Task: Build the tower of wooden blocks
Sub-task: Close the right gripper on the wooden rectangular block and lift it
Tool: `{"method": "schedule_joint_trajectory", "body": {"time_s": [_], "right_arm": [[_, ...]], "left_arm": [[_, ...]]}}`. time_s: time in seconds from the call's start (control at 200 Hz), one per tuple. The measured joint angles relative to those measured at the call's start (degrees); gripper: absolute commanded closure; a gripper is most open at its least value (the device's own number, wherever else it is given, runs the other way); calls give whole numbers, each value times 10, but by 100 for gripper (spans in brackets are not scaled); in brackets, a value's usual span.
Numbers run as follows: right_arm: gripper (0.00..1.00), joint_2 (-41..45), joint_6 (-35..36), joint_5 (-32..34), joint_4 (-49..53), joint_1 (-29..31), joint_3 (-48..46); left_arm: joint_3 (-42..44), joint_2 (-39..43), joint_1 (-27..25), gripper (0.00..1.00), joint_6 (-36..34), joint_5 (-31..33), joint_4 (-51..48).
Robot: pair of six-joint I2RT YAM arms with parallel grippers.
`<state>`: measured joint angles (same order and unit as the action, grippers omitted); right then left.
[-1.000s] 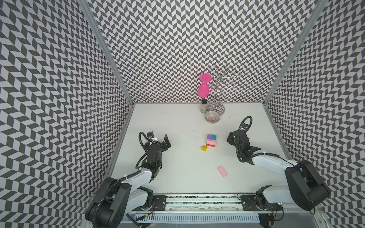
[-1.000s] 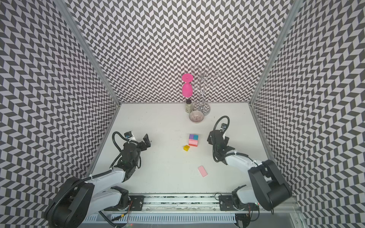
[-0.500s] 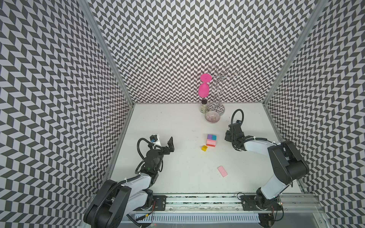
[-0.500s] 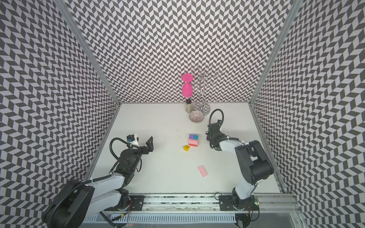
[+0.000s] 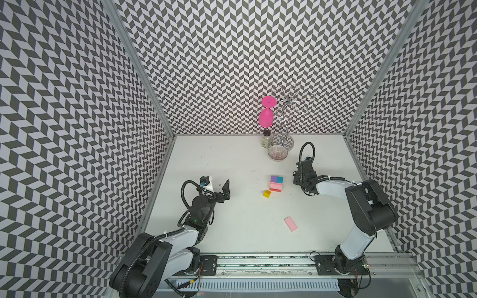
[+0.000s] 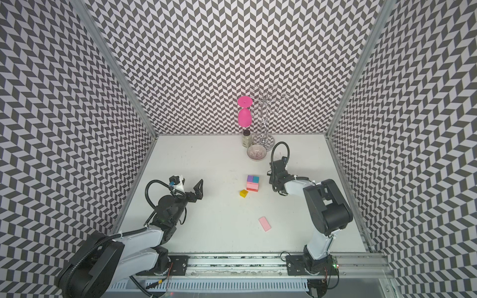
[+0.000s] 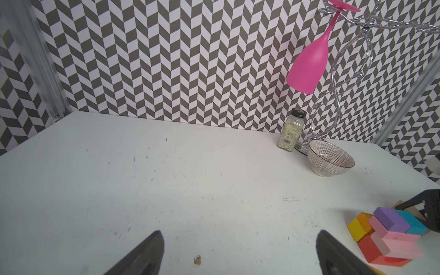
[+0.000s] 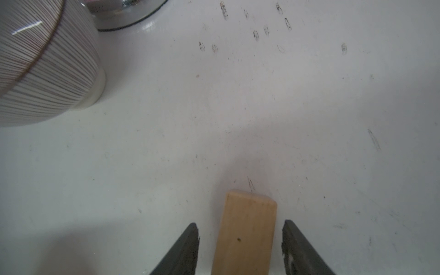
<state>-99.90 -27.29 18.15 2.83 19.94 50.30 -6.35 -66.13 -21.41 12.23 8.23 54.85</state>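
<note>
Wood block (image 8: 246, 221) lies untouched between parted jaws of the right claw (image 8: 240, 225); left claw (image 7: 239, 232) gapes wide, empty, left of the tower (image 5: 276, 183).

In the right wrist view the plain wood block (image 8: 245, 235) runs off the picture's edge inside the right tool (image 8: 240, 223) — its near end is unseen. The striped bowl (image 8: 42, 62) and chrome stand base (image 8: 128, 12) are cropped too. In both top views that tool's wrist hides its tips and the block. In the left wrist view the loose yellow block is clipped at the edge — it shows only in part.
</note>
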Motion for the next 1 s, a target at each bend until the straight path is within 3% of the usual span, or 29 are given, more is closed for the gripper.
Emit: {"method": "schedule_joint_trajectory", "body": {"time_s": [0.21, 0.691, 0.856, 1.002], "right_arm": [[54, -13, 4, 1, 16, 0, 17], [92, -10, 38, -3, 47, 0, 33], [96, 73, 54, 8, 71, 20, 32], [100, 178, 53, 72, 86, 90, 47]], "left_arm": [[0, -3, -4, 0, -5, 0, 0], [0, -3, -7, 0, -8, 0, 0], [0, -3, -7, 0, -8, 0, 0], [0, -1, -7, 0, -9, -5, 0]]}}
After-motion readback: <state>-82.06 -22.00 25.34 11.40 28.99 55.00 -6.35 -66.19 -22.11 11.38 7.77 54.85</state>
